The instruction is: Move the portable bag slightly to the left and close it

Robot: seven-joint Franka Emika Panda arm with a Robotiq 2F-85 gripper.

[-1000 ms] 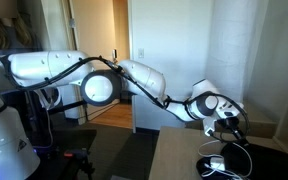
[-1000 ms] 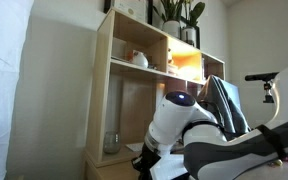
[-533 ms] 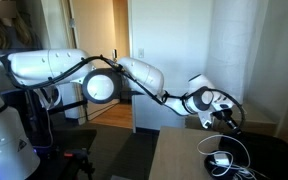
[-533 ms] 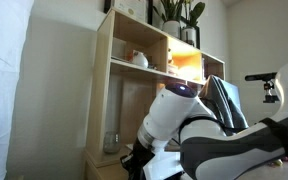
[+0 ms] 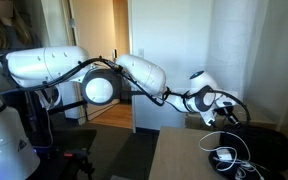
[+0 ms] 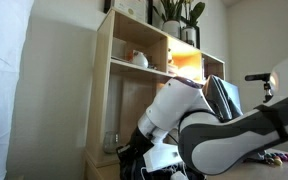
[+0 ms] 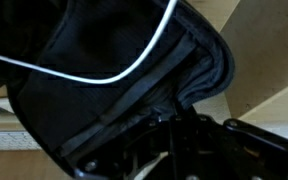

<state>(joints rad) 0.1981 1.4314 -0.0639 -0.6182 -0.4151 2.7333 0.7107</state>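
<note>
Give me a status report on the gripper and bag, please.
Gripper shut, at the zip edge of the bag. Bag on table, looks unzipped. White cord lies across bag, in the way.

The arm [image 5: 134,72] was glossy white, built of swollen, rounded shells. Its big round joint [image 5: 101,89] showed a pale disc ringed in black. A thin black cable [image 5: 96,62] arched over that joint. Far from the joint, the white wrist carried a black ring and a matte black gripper [image 5: 223,116].
</note>
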